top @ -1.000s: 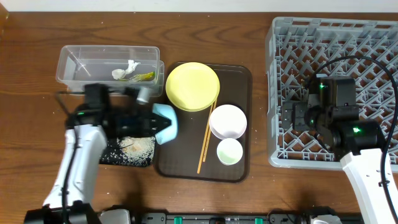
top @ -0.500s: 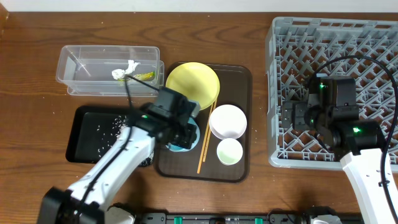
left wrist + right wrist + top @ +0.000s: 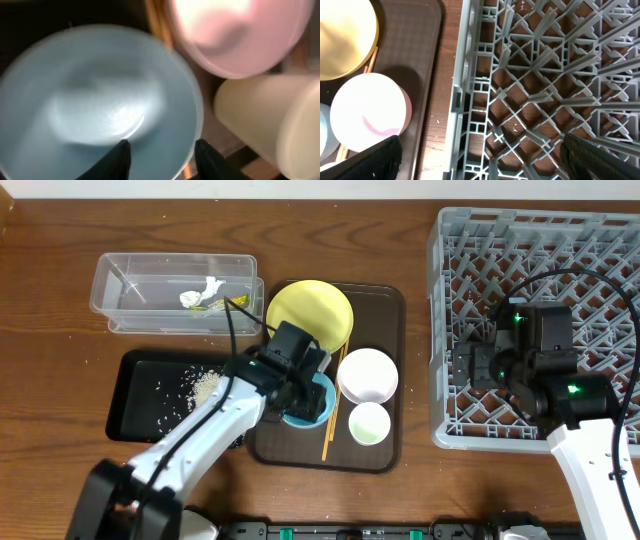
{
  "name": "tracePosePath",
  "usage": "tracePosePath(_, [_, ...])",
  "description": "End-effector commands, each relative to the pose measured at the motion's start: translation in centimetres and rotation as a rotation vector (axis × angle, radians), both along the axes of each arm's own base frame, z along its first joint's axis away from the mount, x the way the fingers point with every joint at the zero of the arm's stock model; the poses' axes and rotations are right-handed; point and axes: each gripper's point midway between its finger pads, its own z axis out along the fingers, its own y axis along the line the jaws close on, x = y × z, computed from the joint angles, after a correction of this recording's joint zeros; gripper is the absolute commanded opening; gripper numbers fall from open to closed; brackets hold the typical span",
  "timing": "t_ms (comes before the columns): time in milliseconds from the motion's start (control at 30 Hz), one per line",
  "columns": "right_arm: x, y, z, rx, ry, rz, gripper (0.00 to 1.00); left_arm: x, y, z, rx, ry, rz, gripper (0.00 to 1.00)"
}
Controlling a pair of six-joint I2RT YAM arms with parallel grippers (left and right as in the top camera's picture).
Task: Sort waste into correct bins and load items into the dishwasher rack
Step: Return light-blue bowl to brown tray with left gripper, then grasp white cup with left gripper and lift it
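The light blue bowl (image 3: 312, 402) stands upright on the brown serving tray (image 3: 385, 310), left of the white bowl (image 3: 366, 375) and small white cup (image 3: 369, 423). My left gripper (image 3: 298, 380) straddles its rim with the fingers apart, one inside and one outside (image 3: 162, 152). The bowl (image 3: 100, 100) fills the left part of the left wrist view. Chopsticks (image 3: 330, 435) lie beside it and the yellow plate (image 3: 305, 310) sits behind. Rice scraps (image 3: 205, 385) lie in the black tray (image 3: 140, 405). Tissue (image 3: 200, 292) and wrapper (image 3: 228, 302) are in the clear tub (image 3: 150, 285). My right gripper (image 3: 482, 155) is open and empty over the left edge of the dishwasher rack (image 3: 560, 260).
In the right wrist view the rack's (image 3: 530, 90) left wall runs beside the brown tray (image 3: 420, 50), with a strip of wooden table between them. The white bowl (image 3: 367, 110) and yellow plate (image 3: 345, 40) lie at the left of that view.
My left arm carried the blue bowl from over the black tray rightward to the brown tray and set it upright. Rice now lies in the black tray. The right arm has not moved.
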Motion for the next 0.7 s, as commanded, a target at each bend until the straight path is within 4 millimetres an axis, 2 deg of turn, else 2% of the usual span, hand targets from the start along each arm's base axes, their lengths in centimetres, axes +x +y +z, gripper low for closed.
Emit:
tracePosePath(0, [0.3, -0.1, 0.7, -0.003, -0.019, 0.003, 0.99, 2.0, -0.9, 5.0, -0.078, -0.130, 0.032, 0.52])
tracePosePath(67, [0.3, -0.1, 0.7, -0.003, -0.020, 0.003, 0.99, 2.1, -1.3, 6.5, -0.111, -0.173, 0.029, 0.58])
tracePosePath(133, [0.3, -0.1, 0.7, -0.003, -0.019, 0.003, 0.99, 1.8, -1.6, 7.3, -0.127, -0.195, 0.020, 0.59])
tracePosePath(267, [0.4, -0.1, 0.8, -0.003, -0.022, 0.003, 0.99, 0.8, -2.7, 6.8, -0.122, -0.177, -0.025, 0.59])
tracePosePath(400, [0.4, -0.1, 0.8, -0.003, -0.023, 0.003, 0.99, -0.9, -4.3, 4.7, -0.098, -0.100, -0.053, 0.58])
tracePosePath(567, [0.4, -0.1, 0.8, -0.003, -0.023, 0.003, 0.99, -3.0, -6.0, 0.7, -0.027, 0.011, -0.113, 0.57])
tracePosePath(667, [0.4, -0.1, 0.8, -0.003, -0.022, 0.003, 0.99, -3.9, -6.5, -1.7, 0.019, 0.071, -0.136, 0.49])
